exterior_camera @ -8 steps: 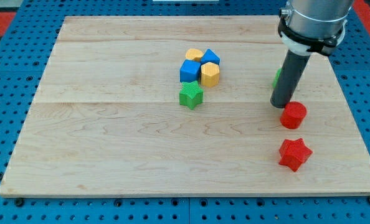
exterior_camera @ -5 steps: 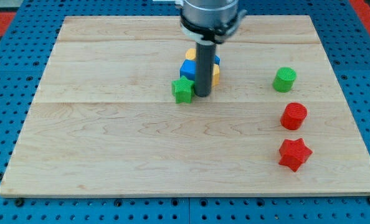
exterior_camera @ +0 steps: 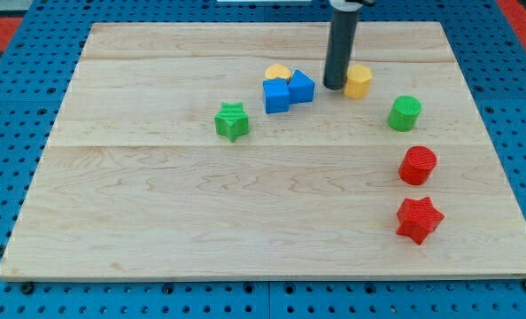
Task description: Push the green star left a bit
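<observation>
Green star (exterior_camera: 232, 120) sits alone on the board (exterior_camera: 157, 221), at about 8 o'clock from the small cluster of blocks near the board's upper middle, with a clear gap of bare wood between it and them. Judged from that gap, the leftward push looks largely done — whether "a bit" is satisfied is a call, but nothing touches the star now and it lies flat, points outward.

The cluster: a blue cube (exterior_camera: 275, 96), a second blue block (exterior_camera: 301, 87) touching it at 2 o'clock, shape roughly a wedge or prism, and a yellow block (exterior_camera: 277, 73) tucked behind the cube at 12 o'clock, only partly seen.

The rod stands upright, coming down from the view's top edge; the tip (exterior_camera: 335, 87) rests on the board just beside a second yellow block (exterior_camera: 359, 81), which is at the tip's 3 o'clock, touching or very nearly so — cannot tell which. The tip is well apart from the green star, which lies at its 8 o'clock, with the blue blocks in between. The rod grasps nothing; it carries no jaws, only a bare end.

Off toward the view's right: a green cylinder (exterior_camera: 405, 113), a red cylinder (exterior_camera: 418, 166) at its 6 o'clock, and a red star (exterior_camera: 420, 220) below that. All three stand apart from the rod.
</observation>
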`<action>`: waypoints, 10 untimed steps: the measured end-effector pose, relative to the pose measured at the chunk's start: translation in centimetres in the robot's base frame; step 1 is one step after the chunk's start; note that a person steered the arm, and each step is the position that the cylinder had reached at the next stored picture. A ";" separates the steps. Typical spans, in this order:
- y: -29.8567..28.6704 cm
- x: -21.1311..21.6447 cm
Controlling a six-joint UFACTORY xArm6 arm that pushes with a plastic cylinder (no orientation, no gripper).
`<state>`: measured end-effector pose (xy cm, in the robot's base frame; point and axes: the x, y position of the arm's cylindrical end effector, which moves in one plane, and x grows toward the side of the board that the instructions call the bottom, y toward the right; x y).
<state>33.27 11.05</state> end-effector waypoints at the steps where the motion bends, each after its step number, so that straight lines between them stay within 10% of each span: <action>1: 0.2 -0.2; 3: 5.2 0.6; 6: -9.4 4.3; 10: 0.0 -4.8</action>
<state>28.51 11.02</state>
